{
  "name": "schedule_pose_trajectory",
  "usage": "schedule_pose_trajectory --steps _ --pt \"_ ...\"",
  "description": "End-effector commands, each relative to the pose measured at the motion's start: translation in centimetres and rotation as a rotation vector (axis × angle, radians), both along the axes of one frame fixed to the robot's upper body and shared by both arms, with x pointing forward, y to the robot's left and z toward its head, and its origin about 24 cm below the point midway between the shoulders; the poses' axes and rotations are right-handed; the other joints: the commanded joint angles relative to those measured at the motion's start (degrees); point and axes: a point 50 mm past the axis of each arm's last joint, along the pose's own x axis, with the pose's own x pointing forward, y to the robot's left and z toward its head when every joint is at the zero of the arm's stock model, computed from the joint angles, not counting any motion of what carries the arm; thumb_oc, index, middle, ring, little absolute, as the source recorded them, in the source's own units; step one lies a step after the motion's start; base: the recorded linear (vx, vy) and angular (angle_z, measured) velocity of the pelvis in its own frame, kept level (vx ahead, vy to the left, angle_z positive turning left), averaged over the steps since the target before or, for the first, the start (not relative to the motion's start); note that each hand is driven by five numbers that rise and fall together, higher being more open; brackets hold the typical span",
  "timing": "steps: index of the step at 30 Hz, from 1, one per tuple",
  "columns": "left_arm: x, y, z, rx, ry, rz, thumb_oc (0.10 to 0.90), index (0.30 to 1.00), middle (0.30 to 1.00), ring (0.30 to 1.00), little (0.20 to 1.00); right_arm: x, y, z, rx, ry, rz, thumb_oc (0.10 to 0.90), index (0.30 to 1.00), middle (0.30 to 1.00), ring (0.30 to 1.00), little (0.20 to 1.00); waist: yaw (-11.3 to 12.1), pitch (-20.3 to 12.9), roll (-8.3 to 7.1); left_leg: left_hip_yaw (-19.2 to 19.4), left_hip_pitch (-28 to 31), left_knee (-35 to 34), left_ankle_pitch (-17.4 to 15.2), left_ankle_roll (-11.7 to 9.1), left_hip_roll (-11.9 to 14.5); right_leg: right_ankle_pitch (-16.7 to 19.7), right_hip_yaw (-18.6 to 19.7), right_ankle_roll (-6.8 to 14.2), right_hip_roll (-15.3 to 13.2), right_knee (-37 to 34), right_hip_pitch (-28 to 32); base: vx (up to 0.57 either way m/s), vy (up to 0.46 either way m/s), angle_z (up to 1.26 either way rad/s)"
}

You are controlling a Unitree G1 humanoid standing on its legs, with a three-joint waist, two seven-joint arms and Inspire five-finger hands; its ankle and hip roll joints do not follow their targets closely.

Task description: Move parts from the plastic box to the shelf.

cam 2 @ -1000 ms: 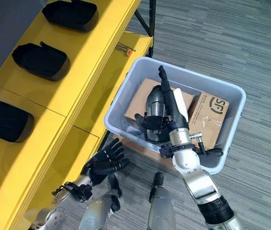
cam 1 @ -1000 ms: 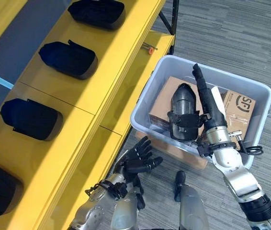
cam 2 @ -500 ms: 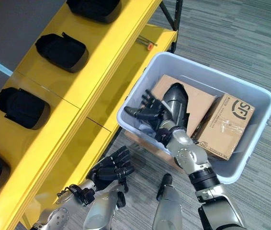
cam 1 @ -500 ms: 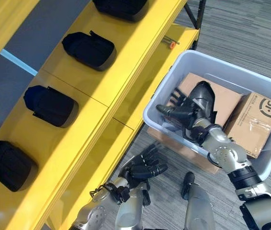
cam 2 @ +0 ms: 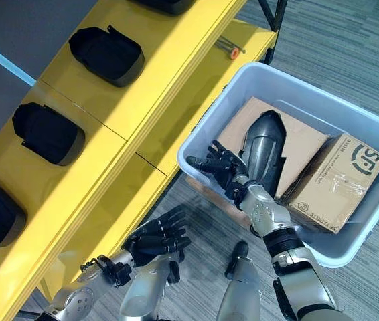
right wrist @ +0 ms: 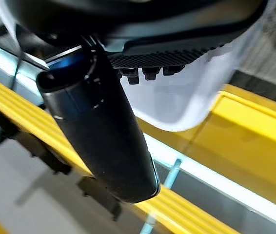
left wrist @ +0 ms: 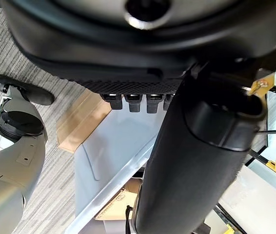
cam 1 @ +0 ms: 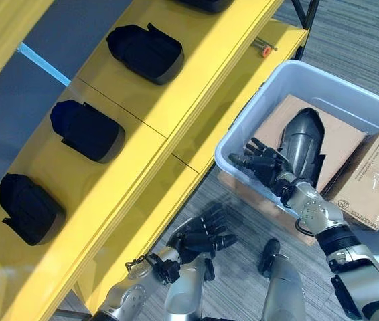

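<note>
Right hand (cam 1: 264, 162) at centre right, fingers spread wide and empty, over the near-left corner of the plastic box (cam 1: 243, 124). Dark part (cam 1: 301, 144) just beside, on cardboard. Left hand (cam 1: 203, 234) low centre, fingers relaxed, empty. Shelf (cam 1: 142, 127) upper left.

Grey striped carpet (cam 1: 363, 40) covers the floor. Two cardboard cartons in the plastic box: the larger one (cam 2: 290, 144) lies flat; the smaller one (cam 2: 337, 184), with clear tape across it, sits just beside it at a tilt. A cardboard (cam 1: 246, 197) box stands on the carpet, under the plastic box. Small orange-tipped item (cam 1: 263, 47) rests on yellow board.
</note>
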Motion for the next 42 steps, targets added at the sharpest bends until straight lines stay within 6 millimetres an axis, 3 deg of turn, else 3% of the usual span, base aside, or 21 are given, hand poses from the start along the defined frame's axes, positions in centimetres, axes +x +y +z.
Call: schedule_pose_trajectory --steps 1,6,13,22,28,32,37,42 --pt "-0.1 -1.6 3.3 -0.121 -0.148 -0.084 0.900 1.000 1.000 1.000 1.000 0.0 1.9 9.3 0.005 -0.512 0.015 0.900 1.000 1.000 1.000 1.000 -0.68 1.01 -0.11 -3.29 1.22 4.20 -7.00 0.48 -1.56 -4.04 0.36 0.27 1.74 3.09 2.28 0.00 0.000 0.00" --pt "-0.1 -1.8 3.4 -0.129 -0.152 -0.073 0.900 1.000 1.000 1.000 1.000 -1.5 3.9 10.3 -0.008 -0.607 0.051 0.900 1.000 1.000 1.000 1.000 -1.50 1.01 -0.11 -2.73 1.30 3.88 -6.82 0.58 -1.40 -3.57 1.02 0.39 2.02 2.56 2.01 0.00 0.011 -0.01" --pt "-0.1 -2.1 3.6 -0.132 -0.162 -0.043 0.900 1.000 1.000 1.000 1.000 -4.1 6.6 11.4 0.110 -0.701 0.092 0.900 1.000 1.000 1.000 1.000 -2.79 1.01 -0.52 -2.01 1.42 4.10 -7.08 0.69 -1.17 -3.16 1.80 0.59 2.49 1.88 1.98 -0.01 0.010 -0.03" --pt "0.1 -2.7 4.0 -0.144 -0.172 -0.031 0.900 1.000 1.000 1.000 1.000 -3.2 2.5 11.1 0.208 -0.609 -0.262 0.900 1.000 1.000 1.000 1.000 -3.95 1.01 -0.39 -1.37 1.72 3.63 -7.20 0.70 -1.19 -2.71 2.83 0.71 2.94 1.02 1.81 -0.02 0.019 -0.05" --pt "0.1 -3.6 4.0 -0.163 -0.164 -0.029 0.900 1.000 1.000 1.000 1.000 -3.0 2.1 10.6 0.329 -0.571 -0.300 0.900 1.000 1.000 1.000 1.000 -4.85 1.01 0.33 -0.99 2.03 2.80 -6.97 0.73 -1.44 -2.24 3.93 0.63 3.20 -0.22 1.67 -0.01 0.043 -0.05" --pt "0.1 -4.0 3.9 -0.177 -0.159 -0.040 0.900 1.000 1.000 1.000 1.000 -3.1 1.8 11.0 0.241 -0.614 -0.389 0.900 1.000 1.000 1.000 1.000 -5.30 1.01 1.18 -0.88 1.97 1.96 -6.61 0.70 -1.80 -1.90 4.68 0.69 3.38 -0.92 1.23 -0.01 0.046 -0.06" --pt "0.0 -4.3 3.9 -0.187 -0.165 -0.045 0.900 1.000 1.000 1.000 1.000 -2.5 1.7 10.2 0.187 -0.541 -0.368 0.900 1.000 1.000 1.000 1.000 -5.59 1.01 1.39 -0.97 1.81 1.80 -6.70 0.70 -2.01 -1.82 4.99 0.66 3.43 -1.08 0.85 -0.01 0.016 -0.06" --pt "0.5 -4.5 4.1 -0.181 -0.165 -0.039 0.900 1.000 1.000 1.000 1.000 -1.7 3.0 9.2 0.068 -0.489 -0.312 0.900 1.000 1.000 1.000 1.000 -5.37 1.01 1.21 -0.92 1.72 2.11 -6.90 0.66 -2.14 -1.47 4.82 0.72 3.21 -1.48 0.92 0.00 0.003 -0.01"
